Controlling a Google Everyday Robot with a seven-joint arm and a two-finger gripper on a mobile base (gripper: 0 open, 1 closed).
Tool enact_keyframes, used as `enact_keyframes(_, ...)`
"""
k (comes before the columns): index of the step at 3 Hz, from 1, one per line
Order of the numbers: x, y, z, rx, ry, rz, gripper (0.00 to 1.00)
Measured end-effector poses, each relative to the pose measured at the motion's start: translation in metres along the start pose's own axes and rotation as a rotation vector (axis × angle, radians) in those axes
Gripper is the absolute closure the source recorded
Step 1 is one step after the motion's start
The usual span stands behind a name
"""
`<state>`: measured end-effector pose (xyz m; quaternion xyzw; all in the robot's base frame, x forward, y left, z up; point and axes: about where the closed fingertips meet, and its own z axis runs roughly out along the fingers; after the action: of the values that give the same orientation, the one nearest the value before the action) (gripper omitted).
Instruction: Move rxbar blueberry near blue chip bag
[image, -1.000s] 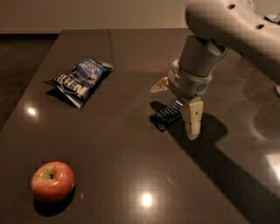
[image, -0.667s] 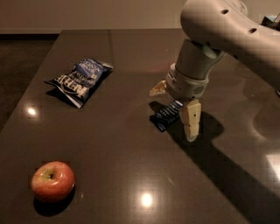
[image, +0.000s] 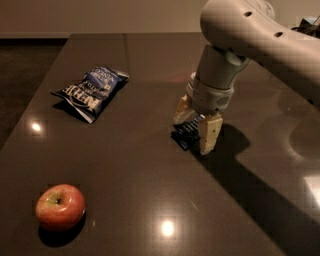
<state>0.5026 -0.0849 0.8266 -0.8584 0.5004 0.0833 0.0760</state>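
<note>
Navy rxbar blueberry (image: 185, 134) under hand (image: 194, 134), one blue chip bag (image: 92, 91), one apple (image: 60, 206)

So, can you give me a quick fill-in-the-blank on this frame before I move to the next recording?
1. The gripper is down at the table, right over the ____.
2. In the camera view, the blue chip bag lies to the ____ of the gripper.
3. The only fruit on the table, at the near left, is an ____.

Missing words: rxbar blueberry; left; apple.
</note>
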Motion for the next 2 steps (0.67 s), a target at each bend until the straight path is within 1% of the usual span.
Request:
enact_keyframes(1, -0.0013, -0.0003, -0.0057, 0.0, 0.0, 0.0, 0.79)
enact_keyframes(2, -0.0019, -0.0005, -0.0081, 0.0, 0.0, 0.0, 0.99)
